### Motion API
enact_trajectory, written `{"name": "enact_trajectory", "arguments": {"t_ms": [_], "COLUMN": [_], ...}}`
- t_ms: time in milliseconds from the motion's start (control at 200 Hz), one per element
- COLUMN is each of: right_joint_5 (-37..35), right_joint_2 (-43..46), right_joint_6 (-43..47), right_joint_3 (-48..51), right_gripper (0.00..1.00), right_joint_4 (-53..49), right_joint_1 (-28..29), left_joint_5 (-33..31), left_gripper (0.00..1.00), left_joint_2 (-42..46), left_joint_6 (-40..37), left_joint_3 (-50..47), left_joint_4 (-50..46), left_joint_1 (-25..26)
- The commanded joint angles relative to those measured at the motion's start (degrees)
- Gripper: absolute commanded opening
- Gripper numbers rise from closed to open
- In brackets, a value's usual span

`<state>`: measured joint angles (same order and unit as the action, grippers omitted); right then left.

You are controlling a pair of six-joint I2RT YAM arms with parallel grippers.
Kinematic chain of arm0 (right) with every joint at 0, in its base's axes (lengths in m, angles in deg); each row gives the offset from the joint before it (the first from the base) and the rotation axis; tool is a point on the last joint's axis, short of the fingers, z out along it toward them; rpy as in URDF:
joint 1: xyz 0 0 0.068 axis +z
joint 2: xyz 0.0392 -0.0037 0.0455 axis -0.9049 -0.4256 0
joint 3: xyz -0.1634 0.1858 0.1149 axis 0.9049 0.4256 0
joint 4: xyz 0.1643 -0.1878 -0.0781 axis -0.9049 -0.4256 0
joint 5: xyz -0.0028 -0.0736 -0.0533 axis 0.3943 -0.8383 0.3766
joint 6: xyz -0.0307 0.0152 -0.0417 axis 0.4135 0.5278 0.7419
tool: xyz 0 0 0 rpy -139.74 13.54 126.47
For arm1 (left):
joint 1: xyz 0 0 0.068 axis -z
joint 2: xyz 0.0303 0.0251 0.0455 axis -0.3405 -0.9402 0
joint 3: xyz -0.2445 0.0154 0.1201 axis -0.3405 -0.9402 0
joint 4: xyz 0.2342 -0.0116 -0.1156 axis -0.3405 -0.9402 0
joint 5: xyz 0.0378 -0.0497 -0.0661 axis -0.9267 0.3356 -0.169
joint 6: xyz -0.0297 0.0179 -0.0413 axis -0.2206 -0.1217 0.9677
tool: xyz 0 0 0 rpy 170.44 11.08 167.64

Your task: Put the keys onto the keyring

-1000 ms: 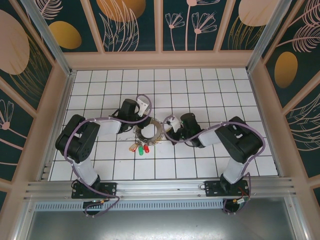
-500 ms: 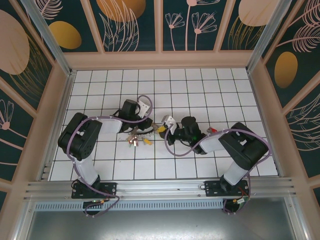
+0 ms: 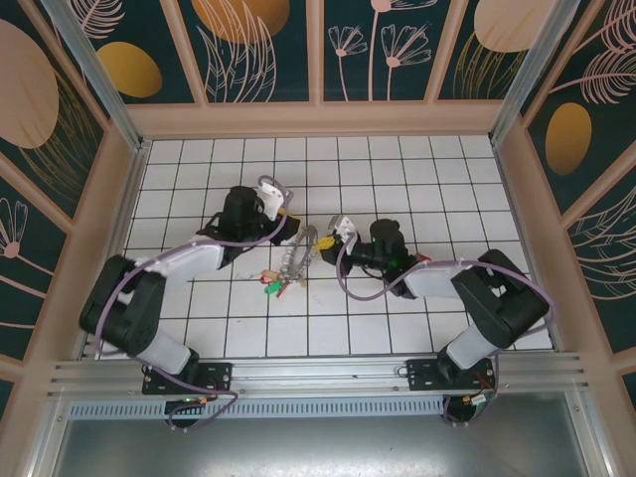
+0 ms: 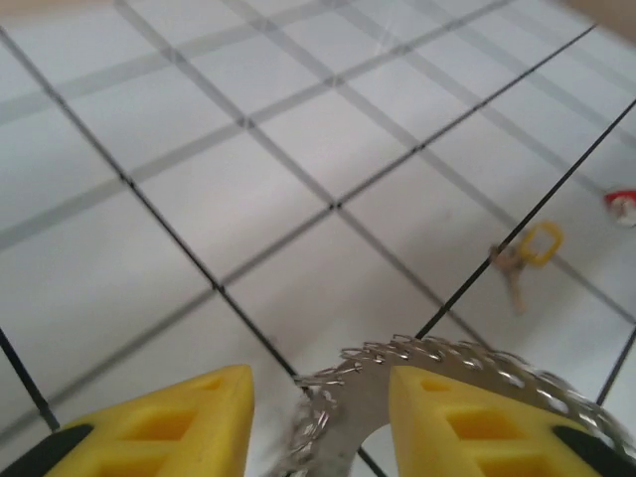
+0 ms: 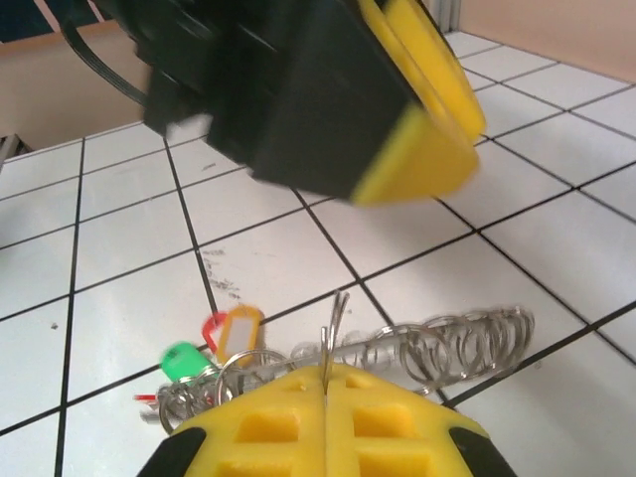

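Note:
The keyring [image 3: 297,256] stands nearly edge-on on the white tiles between my two grippers. In the left wrist view its beaded rim [image 4: 417,373] lies between my left gripper's [image 4: 318,397] yellow fingers [image 4: 169,427], which stand apart with a gap on the left side. My right gripper [image 5: 326,383] is shut, and a thin silvery loop of the keyring [image 5: 437,348] sticks up from between its pads. The keys [image 3: 273,285] hang low on the ring, with green [image 5: 184,360], red and yellow-orange [image 5: 240,333] heads. My left gripper [image 3: 288,227] is just left of my right gripper [image 3: 326,241].
A loose key with a yellow head [image 4: 532,248] and something small and red [image 4: 621,204] lie on the tiles beyond the ring. The left gripper's black body [image 5: 328,89] is close beside the right gripper. Patterned walls [image 3: 318,50] enclose the tiled floor.
The keyring has gone from lying flat to standing on edge. My left arm has stretched out and its jaws have widened. My right gripper stays shut and has shifted slightly.

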<state>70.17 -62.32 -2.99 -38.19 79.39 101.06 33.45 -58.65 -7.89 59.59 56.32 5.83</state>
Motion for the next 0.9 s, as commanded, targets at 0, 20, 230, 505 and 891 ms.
{"name": "enact_trajectory", "arguments": {"t_ms": [0,20,230,505,891], "right_joint_5": [7.18,7.28,10.01,11.17,11.55], "right_joint_2": [4.85,5.33,9.08,11.03,11.44], "right_joint_6": [9.00,10.52,18.74,20.46,20.50], "right_joint_3": [-6.69,-7.52,-12.98,-14.52,-15.14], "right_gripper": [0.00,0.00,0.00,0.00,0.00], "right_joint_4": [-17.24,-19.54,-32.41,-35.48,-36.06], "right_joint_1": [-1.39,-1.44,-3.27,-3.46,-3.55], "left_joint_5": [12.19,14.37,28.76,33.84,35.84], "left_gripper": [0.47,0.47,0.47,0.49,0.51], "left_joint_2": [3.97,4.15,4.72,3.82,-0.96], "left_joint_6": [-6.81,-8.67,-19.79,-22.69,-31.26], "left_joint_3": [-1.88,-1.50,2.80,5.68,12.10], "left_joint_4": [4.49,3.49,-6.88,-9.48,-22.77], "left_joint_1": [-0.52,-0.51,-0.51,-0.52,-0.34]}}
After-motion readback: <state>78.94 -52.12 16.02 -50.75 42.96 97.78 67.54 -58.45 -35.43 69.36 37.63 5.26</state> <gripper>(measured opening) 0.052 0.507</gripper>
